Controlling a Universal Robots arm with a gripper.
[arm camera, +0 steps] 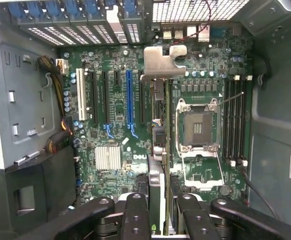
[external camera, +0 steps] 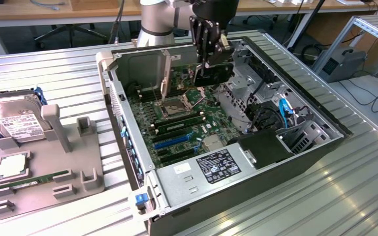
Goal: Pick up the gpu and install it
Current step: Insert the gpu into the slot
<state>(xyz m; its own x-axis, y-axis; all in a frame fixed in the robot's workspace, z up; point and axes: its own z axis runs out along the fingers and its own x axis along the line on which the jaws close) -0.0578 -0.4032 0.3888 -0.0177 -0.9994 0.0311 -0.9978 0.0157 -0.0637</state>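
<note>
In the upper middle of the exterior view, the black multi-link end effector (external camera: 212, 61) hangs from the arm into an open black and grey computer case (external camera: 255, 192). It is clamped on the gpu (external camera: 215, 74), a thin dark rectangular card held on edge over the middle of the green motherboard (external camera: 175, 123). Whether the card's lower edge touches the board cannot be told. A silver power supply box with a dark label (external camera: 216, 167) fills the near corner of the case. The case stands on a ribbed metal desk (external camera: 57, 73). At the exterior view's left sits a grey moulded holder (external camera: 71, 162) carrying a boxy silver hard drive with a white label (external camera: 15, 123), a square silver chip (external camera: 12, 167) and a narrow green memory stick (external camera: 38, 179)

The wrist view looks straight down the gpu (arm camera: 159, 135), seen edge-on with its silver metal bracket (arm camera: 164, 61) at the far end. The end effector (arm camera: 161, 220) has its black fingers (arm camera: 135, 215) pressed against the card's two faces. The card hangs over the strip of board between the long blue slot (arm camera: 129, 97) and the metal-framed processor socket (arm camera: 198, 127). Beyond the socket run dark memory slots (arm camera: 234, 120); a white slot (arm camera: 81, 95) and a finned silver heatsink (arm camera: 108, 157) lie on the blue slot's other side
</note>
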